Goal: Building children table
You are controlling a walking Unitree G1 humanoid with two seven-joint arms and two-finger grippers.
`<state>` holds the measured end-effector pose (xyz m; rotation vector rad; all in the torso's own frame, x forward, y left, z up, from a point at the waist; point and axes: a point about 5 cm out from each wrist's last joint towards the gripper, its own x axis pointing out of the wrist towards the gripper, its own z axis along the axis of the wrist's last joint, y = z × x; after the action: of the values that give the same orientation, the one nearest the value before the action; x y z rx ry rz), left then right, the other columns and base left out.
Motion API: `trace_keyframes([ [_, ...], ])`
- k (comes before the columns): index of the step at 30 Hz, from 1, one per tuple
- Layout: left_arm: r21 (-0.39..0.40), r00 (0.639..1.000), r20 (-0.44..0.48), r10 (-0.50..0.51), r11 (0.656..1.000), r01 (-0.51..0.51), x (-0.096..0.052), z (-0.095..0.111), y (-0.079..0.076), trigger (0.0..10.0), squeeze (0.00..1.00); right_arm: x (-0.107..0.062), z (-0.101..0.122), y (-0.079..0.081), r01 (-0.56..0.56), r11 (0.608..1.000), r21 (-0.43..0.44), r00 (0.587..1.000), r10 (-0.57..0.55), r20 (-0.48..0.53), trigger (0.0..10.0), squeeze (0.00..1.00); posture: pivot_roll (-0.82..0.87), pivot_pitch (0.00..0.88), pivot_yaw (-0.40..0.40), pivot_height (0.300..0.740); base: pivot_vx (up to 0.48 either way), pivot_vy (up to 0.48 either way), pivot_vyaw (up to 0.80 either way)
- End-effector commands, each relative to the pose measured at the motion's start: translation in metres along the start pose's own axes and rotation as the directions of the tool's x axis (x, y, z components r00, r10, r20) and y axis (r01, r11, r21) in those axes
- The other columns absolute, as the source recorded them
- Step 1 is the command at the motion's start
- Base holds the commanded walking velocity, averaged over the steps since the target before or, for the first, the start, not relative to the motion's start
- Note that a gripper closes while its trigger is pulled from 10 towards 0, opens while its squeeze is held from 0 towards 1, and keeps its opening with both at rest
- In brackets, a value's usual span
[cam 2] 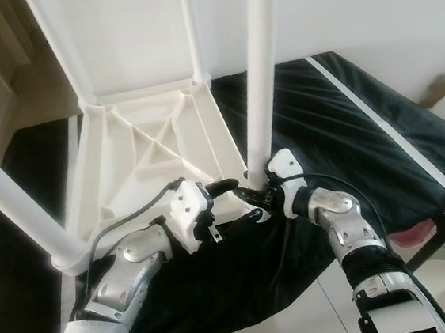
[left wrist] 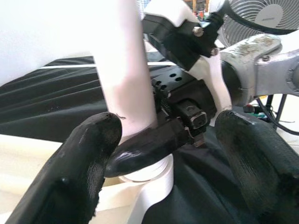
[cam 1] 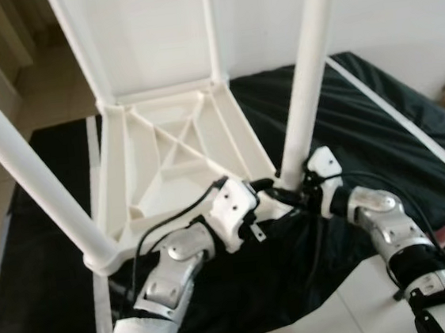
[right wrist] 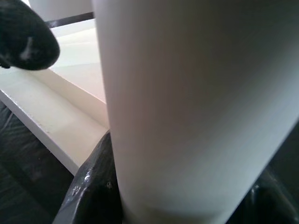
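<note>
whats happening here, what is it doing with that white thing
The robot is putting together a small white table, which lies upside down on a black sheet. All four white legs stand in the corners. Both arms work at the near right leg: the right end effector is closed around its base, right above the corner socket. The left end effector sits at the same spot, its fingers open just short of the leg.

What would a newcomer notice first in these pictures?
An upside-down white table lies on a black sheet, its legs pointing up. Both grippers meet at the base of the near right leg: the right gripper is clamped around it, while the left gripper sits open beside it.
</note>
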<state>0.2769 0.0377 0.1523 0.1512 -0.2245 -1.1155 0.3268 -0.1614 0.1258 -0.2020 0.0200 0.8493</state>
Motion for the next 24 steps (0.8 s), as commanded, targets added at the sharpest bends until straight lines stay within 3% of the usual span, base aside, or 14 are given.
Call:
trace_keyframes([
  [1,-0.002,1.0,-0.005,0.012,1.0,-0.012,-0.002,0.0,0.002,10.0,0.0,-0.004,-0.012,0.004,0.009,1.0,0.03,0.999,-0.008,-0.048,10.0,0.0,0.03,0.0,0.002,0.74,0.0,0.0,0.0],
  [9,-0.011,1.0,-0.004,0.0,1.0,0.0,-0.002,-0.002,-0.002,10.0,0.0,-0.011,-0.013,0.008,0.212,0.977,0.009,0.977,-0.211,-0.036,10.0,0.0,0.0,0.0,0.01,0.74,0.0,0.0,0.0],
  [11,-0.013,1.0,-0.004,-0.005,1.0,0.005,-0.001,-0.002,-0.003,10.0,0.0,-0.013,-0.012,0.011,0.318,0.947,0.037,0.948,-0.317,-0.019,10.0,0.0,-0.01,0.0,0.016,0.74,0.0,0.0,0.0],
  [12,-0.013,1.0,-0.004,-0.005,1.0,0.005,-0.001,-0.002,-0.003,10.0,0.0,-0.013,-0.012,0.011,0.318,0.947,0.037,0.948,-0.317,-0.019,10.0,0.0,-0.01,0.0,0.016,0.74,0.0,0.0,0.0],
  [13,-0.014,1.0,-0.003,-0.008,1.0,0.008,0.0,-0.002,-0.003,10.0,0.0,-0.015,-0.012,0.013,0.393,0.917,0.076,0.919,-0.393,-0.008,10.0,0.0,-0.02,0.0,0.019,0.74,0.0,0.0,0.0],
  [16,-0.014,1.0,-0.003,-0.008,1.0,0.008,0.0,-0.002,-0.003,10.0,0.0,-0.015,-0.012,0.013,0.393,0.917,0.076,0.919,-0.393,-0.008,10.0,0.0,-0.02,0.0,0.019,0.74,0.0,0.0,0.0],
  [18,-0.015,1.0,-0.004,-0.014,1.0,0.014,0.0,-0.002,-0.003,10.0,0.0,-0.019,-0.014,0.025,0.527,0.84,0.127,0.847,-0.531,-0.003,10.0,0.0,-0.04,0.0,0.029,0.74,0.0,0.0,0.0],
  [19,-0.015,1.0,-0.004,-0.014,1.0,0.014,0.0,-0.002,-0.003,10.0,0.0,-0.019,-0.014,0.025,0.527,0.84,0.127,0.847,-0.531,-0.003,10.0,0.0,-0.04,0.0,0.029,0.74,0.0,0.0,0.0],
  [22,-0.014,1.0,-0.003,-0.021,1.0,0.021,0.001,-0.002,-0.003,10.0,0.0,-0.019,-0.017,0.039,0.644,0.744,0.176,0.76,-0.648,-0.04,10.0,0.0,-0.03,0.0,0.027,0.74,0.0,0.0,0.0],
  [24,-0.014,1.0,-0.003,-0.021,1.0,0.021,0.001,-0.002,-0.003,10.0,0.0,-0.019,-0.017,0.039,0.644,0.744,0.176,0.76,-0.648,-0.04,10.0,0.0,-0.03,0.0,0.027,0.74,0.0,0.0,0.0],
])
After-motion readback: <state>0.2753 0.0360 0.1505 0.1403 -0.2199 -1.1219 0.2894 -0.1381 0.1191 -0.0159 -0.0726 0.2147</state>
